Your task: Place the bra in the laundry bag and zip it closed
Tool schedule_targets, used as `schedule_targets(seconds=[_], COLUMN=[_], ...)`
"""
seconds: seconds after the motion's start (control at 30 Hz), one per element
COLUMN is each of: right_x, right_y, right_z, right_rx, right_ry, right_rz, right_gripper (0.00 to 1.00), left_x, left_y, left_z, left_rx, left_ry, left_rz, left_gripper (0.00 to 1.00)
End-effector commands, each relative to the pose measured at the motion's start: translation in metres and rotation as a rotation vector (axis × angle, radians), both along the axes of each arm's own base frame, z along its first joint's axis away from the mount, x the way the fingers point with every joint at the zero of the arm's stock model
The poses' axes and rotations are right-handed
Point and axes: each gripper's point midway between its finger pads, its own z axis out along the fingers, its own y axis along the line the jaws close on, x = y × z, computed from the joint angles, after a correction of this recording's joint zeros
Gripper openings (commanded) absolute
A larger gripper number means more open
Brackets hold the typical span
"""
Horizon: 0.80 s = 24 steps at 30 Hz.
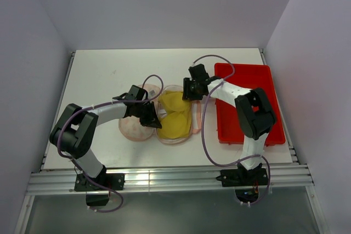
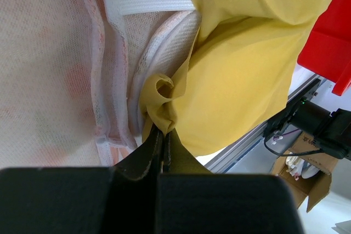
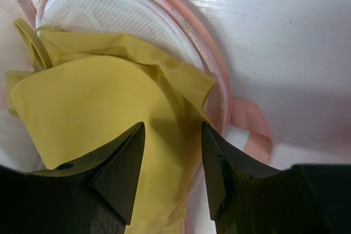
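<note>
The white counter [image 1: 104, 75] carries a red plastic tray [image 1: 274, 91] on the right and, at the centre, the laundry bag [image 1: 131, 130], which lies open like a clamshell. Its printed pink half is on the left and its white mesh half is on the right. The mustard bra [image 1: 174, 116] sits in the right half, filling the mesh cups [image 3: 126, 9]. One corner of it drapes up to the pink zipper edge [image 3: 216, 80], and a thin strap [image 3: 30, 42] loops up at the far side.

The left gripper [image 2: 164, 135] is closed tight on a small twisted fold of the bra, right at the seam between the two bag halves. The right gripper [image 3: 173, 130] hangs over the bra's opposite edge with its jaws spread and a flap of it between them, not yet gripped.

The placing looks nearly done, and the risks probably lie in the finish. If the left arm pulls away without letting go, the pinched fold would likely drag the bra back out of the cups. Any yellow fabric or strap left across the rim could get caught in the zipper teeth. The light bag might also slide when the lid is folded over.
</note>
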Motion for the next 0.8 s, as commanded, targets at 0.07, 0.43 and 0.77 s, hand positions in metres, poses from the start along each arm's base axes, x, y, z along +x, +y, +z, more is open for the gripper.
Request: schedule_targets(seconds=[0.07,0.43,0.77], right_x=[0.007,-0.002,0.003], right_y=[0.015,0.026,0.026], right_z=[0.006,0.004,0.022], right_rx=[0.032,0.099,0.161], right_ry=[-0.021,0.002,-0.036], right_rz=[0.045,0.070,-0.035], right_gripper=[0.52,0.18,0.00], left_x=[0.003,0.002,0.002], left_y=[-0.002,-0.002,0.001], left_z=[0.005,0.004,0.004], left_rx=[-0.021,-0.022,-0.011], left_ry=[-0.034,-0.030,-0.038], left_rz=[-0.005,-0.005,0.009], left_gripper=[0.00,0.00,0.00])
